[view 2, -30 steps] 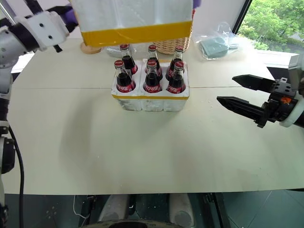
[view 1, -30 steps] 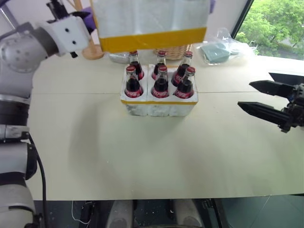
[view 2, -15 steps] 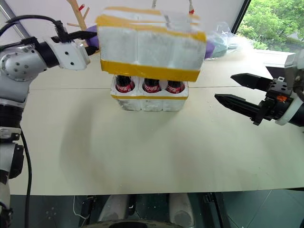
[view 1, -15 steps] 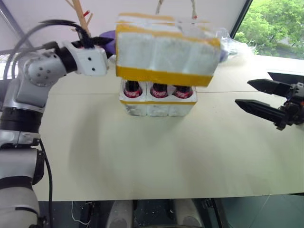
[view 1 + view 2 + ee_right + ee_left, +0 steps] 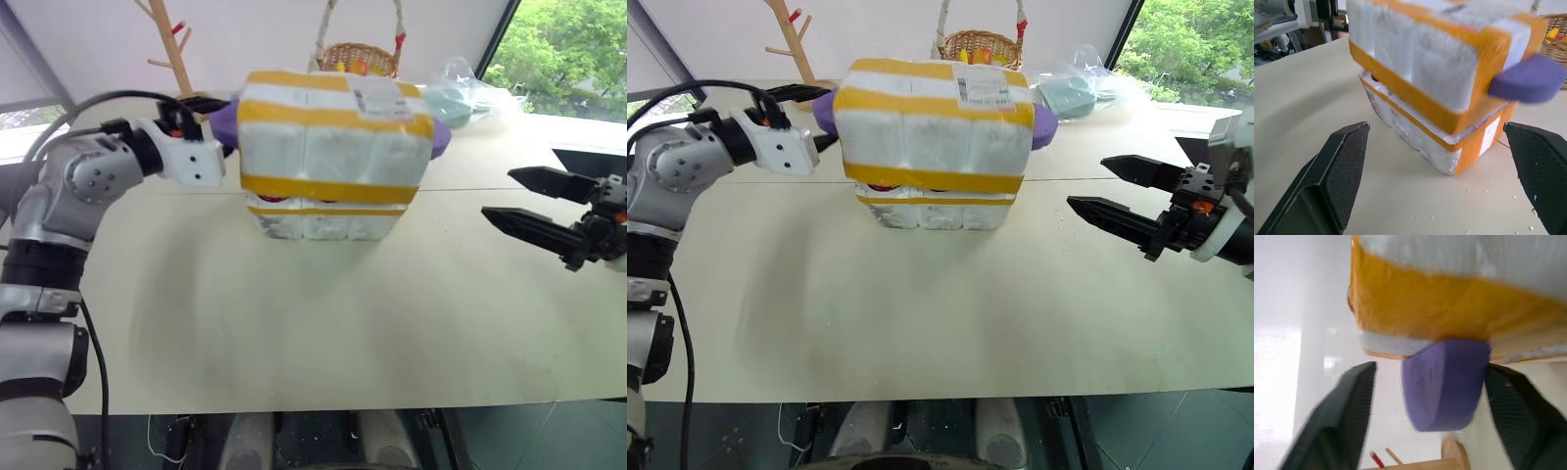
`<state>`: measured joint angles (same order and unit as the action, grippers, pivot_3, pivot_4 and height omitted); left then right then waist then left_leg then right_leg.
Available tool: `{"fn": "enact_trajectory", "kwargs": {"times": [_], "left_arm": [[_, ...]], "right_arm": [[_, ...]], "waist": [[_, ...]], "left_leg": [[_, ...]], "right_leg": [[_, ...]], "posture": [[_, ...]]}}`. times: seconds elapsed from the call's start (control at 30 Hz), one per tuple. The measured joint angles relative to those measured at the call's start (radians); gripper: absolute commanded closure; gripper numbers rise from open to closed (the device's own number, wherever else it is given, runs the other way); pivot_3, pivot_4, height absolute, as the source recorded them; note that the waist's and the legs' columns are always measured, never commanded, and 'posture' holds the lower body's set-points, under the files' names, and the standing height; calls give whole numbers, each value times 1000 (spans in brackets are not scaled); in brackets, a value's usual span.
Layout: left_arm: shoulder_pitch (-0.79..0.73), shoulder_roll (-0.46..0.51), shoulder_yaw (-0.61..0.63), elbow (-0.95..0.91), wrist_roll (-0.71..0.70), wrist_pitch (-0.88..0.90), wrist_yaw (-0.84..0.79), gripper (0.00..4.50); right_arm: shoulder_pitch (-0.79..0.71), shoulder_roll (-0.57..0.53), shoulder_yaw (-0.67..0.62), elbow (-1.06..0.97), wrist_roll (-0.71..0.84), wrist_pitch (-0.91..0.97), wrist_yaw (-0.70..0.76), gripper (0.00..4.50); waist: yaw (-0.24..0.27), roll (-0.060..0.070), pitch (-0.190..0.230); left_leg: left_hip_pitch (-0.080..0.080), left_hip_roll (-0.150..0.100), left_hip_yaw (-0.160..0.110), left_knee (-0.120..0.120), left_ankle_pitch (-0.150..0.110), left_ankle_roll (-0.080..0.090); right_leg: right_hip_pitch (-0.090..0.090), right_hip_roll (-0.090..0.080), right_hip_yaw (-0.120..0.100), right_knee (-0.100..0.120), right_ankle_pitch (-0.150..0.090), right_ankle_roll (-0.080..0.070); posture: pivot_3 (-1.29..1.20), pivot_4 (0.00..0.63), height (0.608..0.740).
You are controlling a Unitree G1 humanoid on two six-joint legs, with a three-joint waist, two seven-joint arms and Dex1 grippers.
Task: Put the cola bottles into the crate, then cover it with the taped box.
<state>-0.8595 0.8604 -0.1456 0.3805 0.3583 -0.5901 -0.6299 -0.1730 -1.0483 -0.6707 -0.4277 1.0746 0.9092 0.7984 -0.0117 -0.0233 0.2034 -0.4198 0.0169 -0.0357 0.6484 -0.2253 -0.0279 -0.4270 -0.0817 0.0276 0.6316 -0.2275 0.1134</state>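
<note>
nearing done: left tool (image 5: 1425, 426) fingers apart around the purple handle (image 5: 1444, 382), taped box (image 5: 333, 132) over the crate (image 5: 323, 223) mid-counter (image 5: 294, 333), bottles hidden, seating unsure; right tool (image 5: 1117, 191) apart, empty.

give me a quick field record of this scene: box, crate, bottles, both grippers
box: white foam box with broad yellow tape bands, lowered over the crate, purple knob handle on each end
crate: low white styrofoam block with a thin yellow stripe, on the beige table
bottles: mostly hidden, red slivers in the gap
left gripper: fingers open around one purple handle
right gripper: open, apart from the box
</note>
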Motion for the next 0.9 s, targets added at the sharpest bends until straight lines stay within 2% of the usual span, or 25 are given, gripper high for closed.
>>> {"fn": "enact_trajectory", "kwargs": {"times": [0.17, 0.3, 0.43, 0.57, 0.63, 0.7, 0.9], "left_arm": [[71, 36, 5, -26, -40, -39, -29, 34], [211, 62, 36, -103, -233, 28, -156, 34], [382, 101, 119, -249, -554, 387, -345, 34], [470, 197, 215, -375, -862, 845, -482, 34], [466, 222, 259, -405, -1009, 1048, -526, 34], [418, 229, 280, -388, -1079, 1191, -532, 34], [252, 230, 322, -247, -1141, 1358, -561, 34]], "right_arm": [[-7, 0, 1, 3, 0, 0, 1, 0], [-9, 0, 3, 11, -1, -1, 7, 0], [1, -1, 1, 18, -7, -1, 17, 0], [2, -1, 2, 21, -14, -2, 26, 0], [1, -1, 3, 25, -20, -3, 31, 0], [-3, -2, 8, 36, -30, -5, 37, 0], [-2, -9, 20, 51, -52, -7, 71, 0]], "waist": [[-3, 0, 0], [-4, 1, 0], [-4, 1, 0], [-3, 1, 0], [1, 1, 0], [1, 1, 0], [-7, 1, 0]], "left_leg": [[1, 0, 0, 0, 0, 0], [1, 0, 0, 0, 0, 0], [1, 1, 0, 0, 0, 0], [1, 1, 0, 0, 0, 0], [1, 1, 0, 0, 0, 0], [2, 1, 0, 0, 0, 0], [2, 1, 0, -1, 0, 0]], "right_leg": [[0, 0, 0, 0, 0, 0], [0, 0, 0, 1, 0, 0], [0, 0, 0, 1, 0, 0], [1, 0, 0, 0, 0, -1], [1, 0, 0, 0, -1, -2], [1, 0, 0, 0, -2, -4], [1, 1, 0, 0, -2, -3]], "posture": [[0, 150, 739], [0, 150, 739], [0, 150, 739], [0, 150, 739], [0, 150, 739], [0, 150, 739], [0, 150, 739]]}}
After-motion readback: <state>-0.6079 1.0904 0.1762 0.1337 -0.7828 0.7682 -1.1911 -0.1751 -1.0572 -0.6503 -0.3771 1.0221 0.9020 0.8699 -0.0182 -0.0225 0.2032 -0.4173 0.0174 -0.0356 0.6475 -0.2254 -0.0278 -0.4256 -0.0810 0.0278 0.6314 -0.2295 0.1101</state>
